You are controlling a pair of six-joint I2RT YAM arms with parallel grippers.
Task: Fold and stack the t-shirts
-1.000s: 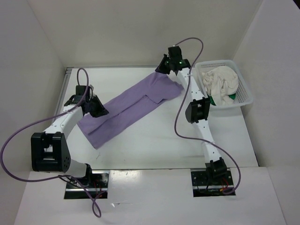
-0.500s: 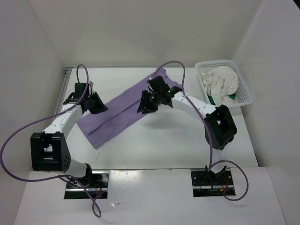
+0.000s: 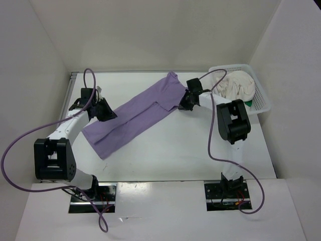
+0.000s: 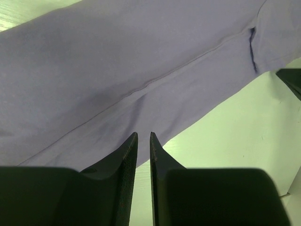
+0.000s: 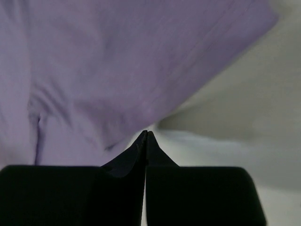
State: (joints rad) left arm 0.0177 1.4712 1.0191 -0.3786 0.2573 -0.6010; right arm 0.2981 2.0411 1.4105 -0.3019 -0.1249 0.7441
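Left gripper [image 3: 104, 111]: hovers above the left long edge of the purple shirt [image 3: 135, 115]. The jaws are a slit apart in the wrist view. No cloth is caught at the tips.

Purple shirt: lies flat on the table [image 3: 175, 155] as a long band in the left and middle of the work area. Its long axis runs diagonally from near-left to far-right. The sleeve end appears to point far-right toward the basket [image 3: 262, 102], with the hem end near-left.

Right gripper [image 3: 184, 103]: at the band's right edge, beside the sleeve flap. The jaws are pressed together and the tips meet right at the cloth's edge. Cannot tell if any cloth is pinched.

Basket: holds the cream shirt [image 3: 235, 86], with a bit of the green shirt [image 3: 231, 107] showing underneath.

Risks, as I judge them:
- The right jaws may have only the hem, or nothing at all, so a pull would slip off and leave the band skewed.
- If the left gripper lifts only the top layer, the lengthwise fold opens.
- Uneven pulls from the two ends would twist the diagonal and wrinkle the band.
- The right elbow is just beside the basket, and a swing could nudge it.
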